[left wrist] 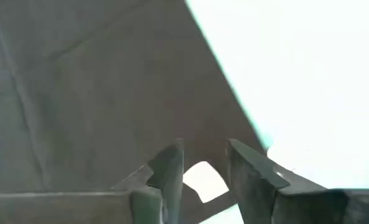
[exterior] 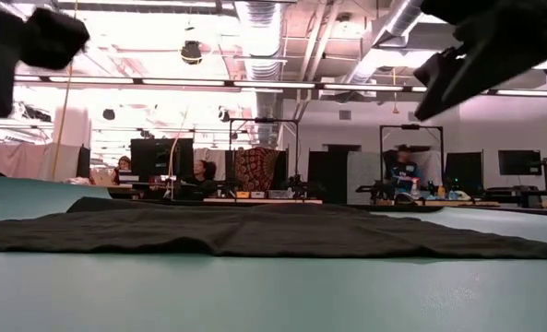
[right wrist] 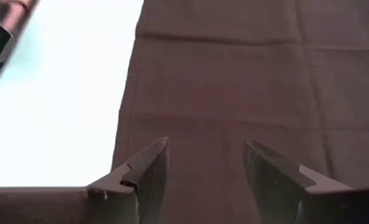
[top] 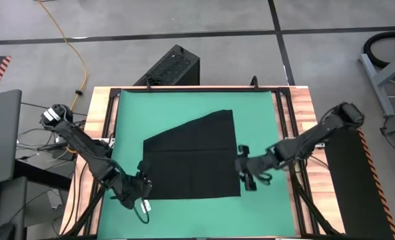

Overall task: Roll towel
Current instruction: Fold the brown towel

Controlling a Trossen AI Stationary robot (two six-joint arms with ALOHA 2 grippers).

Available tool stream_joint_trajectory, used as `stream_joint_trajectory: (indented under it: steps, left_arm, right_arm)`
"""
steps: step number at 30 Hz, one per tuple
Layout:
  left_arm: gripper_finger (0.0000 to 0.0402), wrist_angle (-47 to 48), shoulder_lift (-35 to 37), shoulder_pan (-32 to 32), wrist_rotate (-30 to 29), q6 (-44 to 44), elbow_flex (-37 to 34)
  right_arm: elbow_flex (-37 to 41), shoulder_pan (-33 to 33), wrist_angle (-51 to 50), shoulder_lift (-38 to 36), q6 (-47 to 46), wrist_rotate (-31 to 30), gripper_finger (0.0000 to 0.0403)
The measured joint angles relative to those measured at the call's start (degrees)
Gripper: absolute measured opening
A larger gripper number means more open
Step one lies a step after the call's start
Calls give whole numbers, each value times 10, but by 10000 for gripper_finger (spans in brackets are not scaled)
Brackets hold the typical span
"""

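Currently the towel [top: 194,160] lies flat mid-bench [top: 257,107], long axis left-right, far edge slanting. Left tool [top: 142,189] sits at towel's near-left corner, fingers spread, empty. Right tool [top: 245,172] sits just beside towel's right edge, fingers spread, empty.

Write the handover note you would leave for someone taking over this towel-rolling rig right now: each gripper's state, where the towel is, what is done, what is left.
Left gripper: fingers open, empty, at the towel's near left corner, raised off the mat as the low view shows.
Right gripper: fingers open, empty, at the towel's right edge, also raised.
Towel: lies spread flat on the green mat, mid-table, with its far left corner cut off at a slant, possibly folded under. No part is rolled.
Done: towel laid out, both grippers positioned at its edges.
Left: grasp an edge, roll the towel up into a narrow roll, release.
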State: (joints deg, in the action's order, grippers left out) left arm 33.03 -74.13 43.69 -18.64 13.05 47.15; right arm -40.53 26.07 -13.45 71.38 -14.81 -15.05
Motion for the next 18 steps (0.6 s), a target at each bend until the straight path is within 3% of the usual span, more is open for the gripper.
stream_joint_trajectory:
  steps: [6,10,18]
  left_arm:
    - [153,11,0,24,3,83,4]
    - [166,9,-8,51,-27,123,4]
    - [167,-5,-125,124,-40,154,4]
  right_arm:
    - [-4,53,77,111,16,-21,252]
    - [-11,64,92,168,6,-21,271]
    - [-13,104,163,217,-13,-27,277]
